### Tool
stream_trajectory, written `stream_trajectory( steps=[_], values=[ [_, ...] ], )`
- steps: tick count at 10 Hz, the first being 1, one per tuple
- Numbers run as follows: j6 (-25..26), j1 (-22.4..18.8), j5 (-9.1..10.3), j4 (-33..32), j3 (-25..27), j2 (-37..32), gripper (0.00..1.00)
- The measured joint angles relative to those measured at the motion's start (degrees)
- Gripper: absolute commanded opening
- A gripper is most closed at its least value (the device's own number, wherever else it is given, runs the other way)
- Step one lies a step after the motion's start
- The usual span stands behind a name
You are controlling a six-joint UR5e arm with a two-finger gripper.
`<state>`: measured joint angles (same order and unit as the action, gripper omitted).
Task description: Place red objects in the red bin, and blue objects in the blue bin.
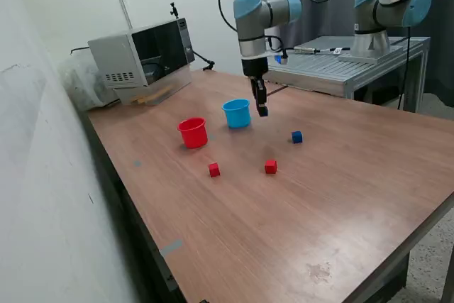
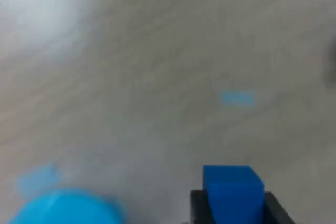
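Brown wood-grain laminate covers the worktop (image 1: 340, 196), and nearest to the exterior camera on it two red cubes are seen: one (image 1: 214, 169) toward the exterior view's left and the other (image 1: 270, 167) to its right, well apart from each other. A little farther back, a dark blue cube (image 1: 296, 137) is found lying alone on the exterior view's right. Beyond the red cubes the red cup (image 1: 192, 133) is set upright, and just beside it, slightly farther and to the exterior view's right, the light blue cup (image 1: 237, 113) is also set upright. The gripper (image 1: 262, 109) is held above the worktop just beside the light blue cup, on its right in the exterior view, pointing downward. In the wrist view, which is blurred, a second blue cube (image 2: 232, 192) is seen pinched between the dark fingers (image 2: 198, 208) of the gripper, with the rim of the light blue cup close by. At the far edge of the worktop a microwave oven (image 1: 145, 58) is placed, and behind the arm a grey metal table (image 1: 355, 62) is seen.
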<state>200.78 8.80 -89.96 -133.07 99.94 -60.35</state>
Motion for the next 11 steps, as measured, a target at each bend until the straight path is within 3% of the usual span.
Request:
stream_trajectory(
  steps=[3,9,10,11],
  values=[
    [-0.36,3.86,0.00,3.65,-3.07,-4.68,0.00],
    [-1.50,8.16,0.06,5.17,-2.85,-4.72,0.00],
    [-1.66,8.27,-0.09,5.15,-2.75,-3.95,1.00],
    [-1.74,8.30,-0.27,5.18,-2.76,-3.22,1.00]
  ],
)
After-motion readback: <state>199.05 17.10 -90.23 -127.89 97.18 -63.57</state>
